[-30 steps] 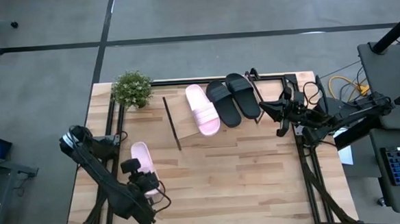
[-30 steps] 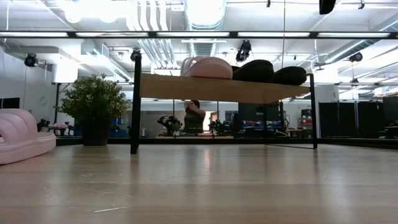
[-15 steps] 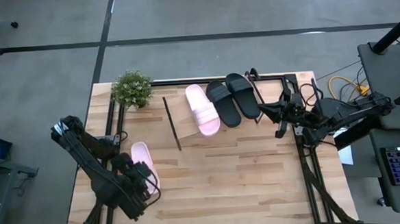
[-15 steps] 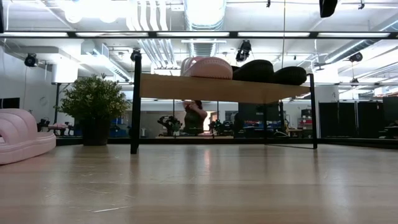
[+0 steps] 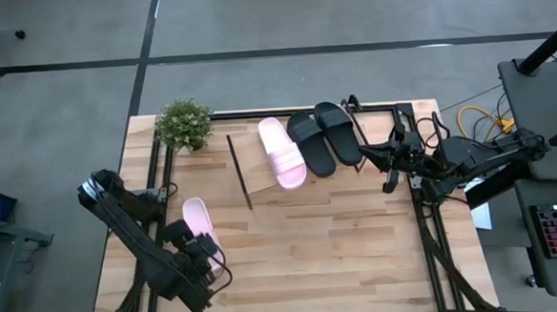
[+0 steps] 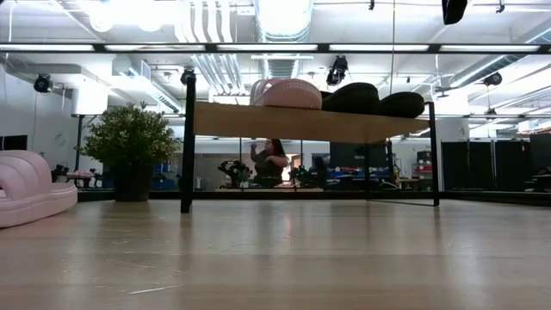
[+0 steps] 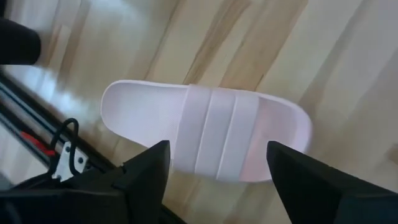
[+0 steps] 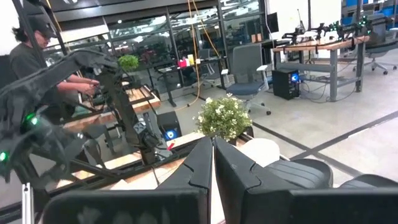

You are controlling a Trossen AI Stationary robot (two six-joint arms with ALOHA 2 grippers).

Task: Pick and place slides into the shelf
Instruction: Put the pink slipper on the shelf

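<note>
One pale pink slide (image 5: 196, 220) lies flat on its sole on the tabletop near the left edge; it also shows in the low view (image 6: 26, 189). My left gripper (image 7: 217, 180) hovers open above its strap (image 7: 217, 134), one finger toward each end of the slide, and is seen at the slide's near end in the high view (image 5: 202, 254). The slanted shelf (image 5: 260, 176) carries another pink slide (image 5: 283, 152) and two black slides (image 5: 311, 143) (image 5: 340, 132). My right gripper (image 5: 363, 155) waits shut by the shelf's right end.
A potted plant (image 5: 183, 123) stands at the far left corner. Black frame rails (image 5: 155, 172) run along the table's left and right sides. Bare wood (image 5: 331, 239) lies between the shelf and the near edge. A person (image 8: 31, 50) stands beyond the table.
My left gripper has opened above the pink slide's near end while its arm swayed a little toward the left edge and back. The slide lies where it was. My right arm has kept still.
</note>
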